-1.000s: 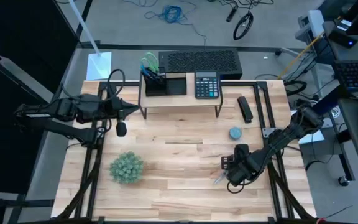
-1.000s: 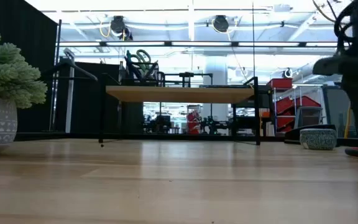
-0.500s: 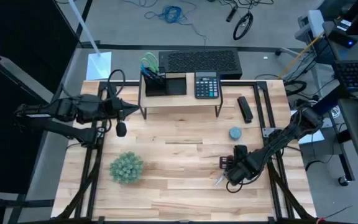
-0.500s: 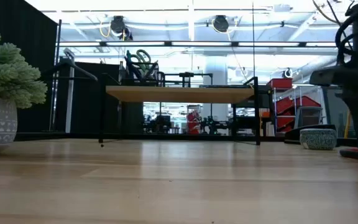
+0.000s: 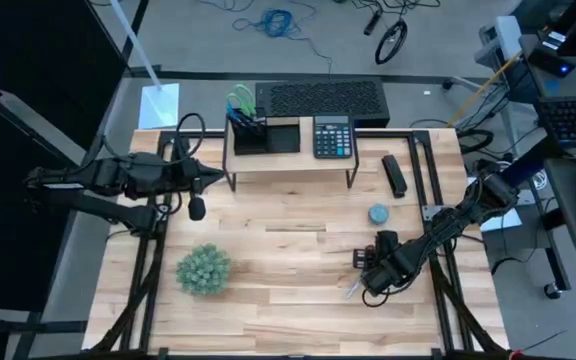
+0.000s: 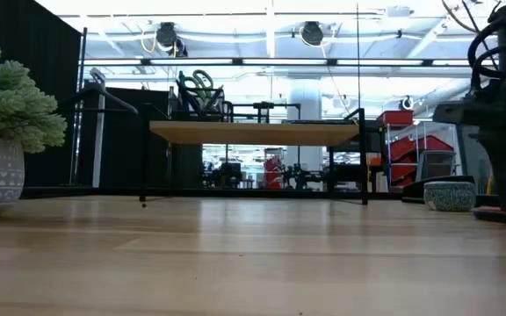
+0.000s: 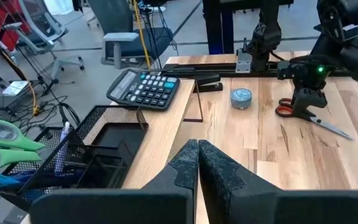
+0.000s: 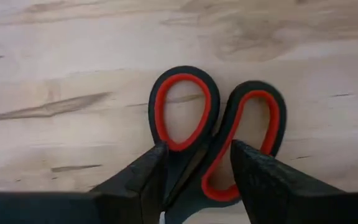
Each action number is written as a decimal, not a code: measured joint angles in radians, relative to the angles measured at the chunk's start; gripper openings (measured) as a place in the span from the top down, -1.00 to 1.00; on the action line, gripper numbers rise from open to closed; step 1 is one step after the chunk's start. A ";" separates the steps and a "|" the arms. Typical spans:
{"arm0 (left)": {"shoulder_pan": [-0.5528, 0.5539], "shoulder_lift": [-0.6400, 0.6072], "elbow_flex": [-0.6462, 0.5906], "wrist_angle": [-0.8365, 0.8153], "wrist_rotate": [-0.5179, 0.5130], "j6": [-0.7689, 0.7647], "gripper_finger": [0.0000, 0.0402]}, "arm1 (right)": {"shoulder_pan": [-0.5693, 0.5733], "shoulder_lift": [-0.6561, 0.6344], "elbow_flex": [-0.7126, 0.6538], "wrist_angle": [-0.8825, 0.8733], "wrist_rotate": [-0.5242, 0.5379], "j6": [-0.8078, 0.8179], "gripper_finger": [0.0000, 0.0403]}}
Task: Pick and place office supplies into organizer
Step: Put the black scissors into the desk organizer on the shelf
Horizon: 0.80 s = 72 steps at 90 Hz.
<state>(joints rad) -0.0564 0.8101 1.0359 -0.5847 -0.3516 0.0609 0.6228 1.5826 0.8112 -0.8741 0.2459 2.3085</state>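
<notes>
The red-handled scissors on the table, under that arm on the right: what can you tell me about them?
The red-handled scissors have two black finger loops lined in red, apparently plastic, and bare metal blades, shut. They lie flat on the light wooden table, on its right side near the front. The right gripper sits over them, one dark finger on either side of the neck below the loops; whether it grips them cannot be told.

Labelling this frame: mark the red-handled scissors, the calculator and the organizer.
red-handled scissors (image 8: 182, 112): right wrist view, on a handle loop.
calculator (image 5: 333, 137): high view, on its keys.
organizer (image 5: 265, 135): high view, on its rim.
</notes>
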 joint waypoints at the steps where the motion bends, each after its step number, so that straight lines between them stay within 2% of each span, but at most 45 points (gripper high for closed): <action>1: 0.000 0.000 0.000 0.000 0.000 0.000 1.00 | 0.000 0.000 0.000 -0.002 -0.001 0.002 0.22; 53: 0.000 0.002 0.000 0.000 0.000 -0.001 1.00 | -0.011 -0.012 0.001 0.026 0.013 0.003 0.22; 72: 0.000 0.002 0.000 0.001 0.000 -0.001 1.00 | -0.017 -0.019 0.002 -0.014 0.022 0.007 0.22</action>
<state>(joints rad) -0.0566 0.8118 1.0359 -0.5835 -0.3515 0.0597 0.6060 1.5639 0.8131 -0.8881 0.2675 2.3157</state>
